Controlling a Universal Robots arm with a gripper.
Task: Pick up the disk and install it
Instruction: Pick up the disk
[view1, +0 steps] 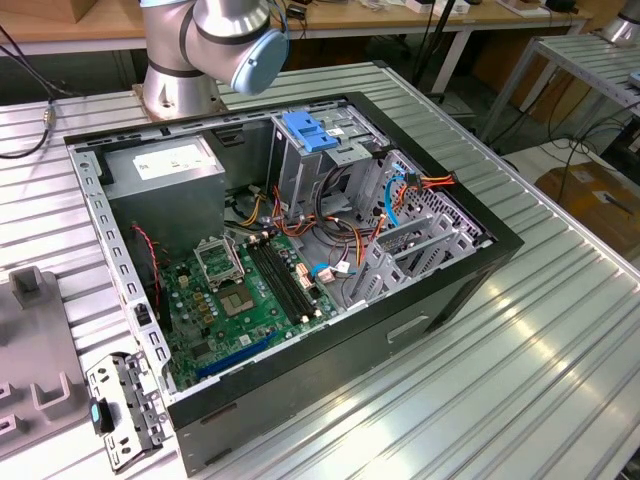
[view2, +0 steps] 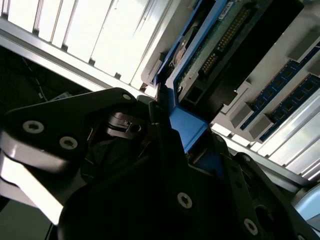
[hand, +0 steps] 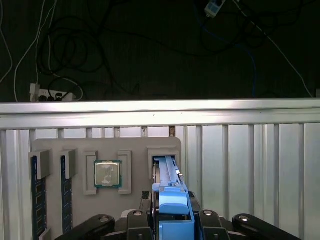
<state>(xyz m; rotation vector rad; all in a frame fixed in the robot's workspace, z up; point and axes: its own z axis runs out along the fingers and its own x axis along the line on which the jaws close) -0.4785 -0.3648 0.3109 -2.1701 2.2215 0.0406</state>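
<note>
The disk (hand: 166, 172) stands on edge in a slot of a grey holder tray (hand: 135, 150). Its bright blue carrier rail (hand: 173, 207) faces me. My gripper (hand: 172, 216) is shut on that blue rail, with one black finger on each side. In the second wrist view the disk (view2: 220, 47) shows its circuit side with a row of pins, and the blue rail (view2: 186, 125) sits clamped in my gripper (view2: 182, 135).
The tray also holds a processor chip (hand: 107, 174) and memory sticks (hand: 37, 200). In the exterior view an open computer case (view1: 430, 300) lies on the ribbed metal table, with a drive cage (view1: 300, 170) under a blue latch (view1: 310, 130) and a grey power supply box (view1: 165, 165). The arm's base (view1: 200, 50) stands behind it.
</note>
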